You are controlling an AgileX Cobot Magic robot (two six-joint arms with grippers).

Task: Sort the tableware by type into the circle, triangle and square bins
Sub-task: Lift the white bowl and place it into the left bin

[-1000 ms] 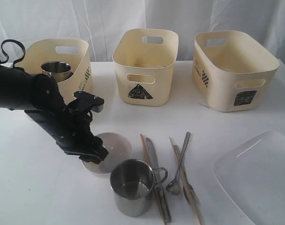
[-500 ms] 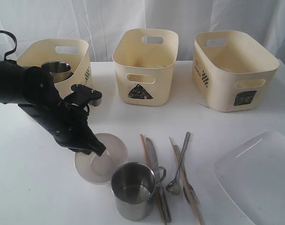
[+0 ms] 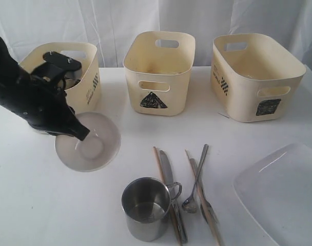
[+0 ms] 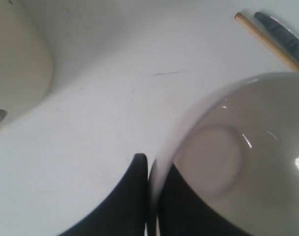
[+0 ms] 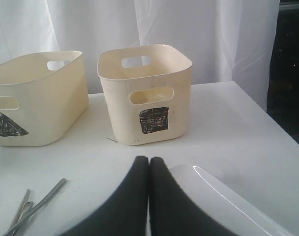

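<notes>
— Exterior view?
— High, fronting the table [image 3: 33,205], facing the triangle bin [image 3: 158,72] at its back.
— Wrist views?
— Left: close above the white bowl [image 4: 228,157]. Right: low, facing the square bin [image 5: 120,118]. The exterior shows only the left.

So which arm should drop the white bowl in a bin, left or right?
Left. The left arm's jaws are shut on the rim of the white bowl, close beside the left bin. The right arm's jaws are shut on nothing, over by the square plate.
</notes>
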